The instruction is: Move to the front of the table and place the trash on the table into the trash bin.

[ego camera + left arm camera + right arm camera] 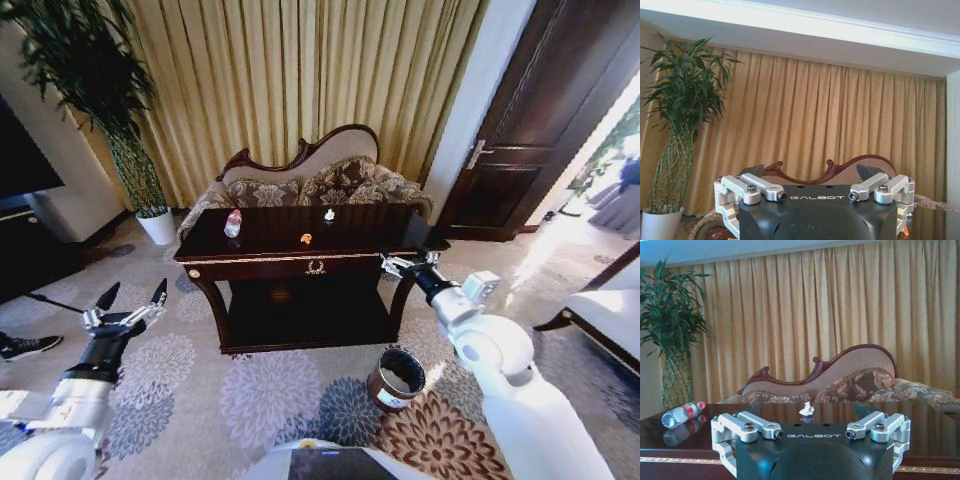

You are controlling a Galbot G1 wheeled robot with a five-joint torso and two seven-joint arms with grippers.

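The dark glossy table [370, 225] with gold trim stands ahead of me on the patterned carpet. On its top lie a clear bottle [233, 223] with a red cap at the left, a small orange scrap [306, 238] near the front middle and a white scrap [329, 214] farther back. The bottle [681, 414] and white scrap [806, 410] also appear in the right wrist view. The round brown trash bin [397, 378] sits on the floor at the table's front right. My right gripper [405, 262] hovers open by the table's front right corner. My left gripper [132, 296] is open, low and left of the table.
A patterned sofa [320, 180] stands right behind the table, with curtains beyond. A tall plant in a white pot [155, 225] is at the back left, a dark door [530, 130] at the right, and a white seat [610, 310] at the far right.
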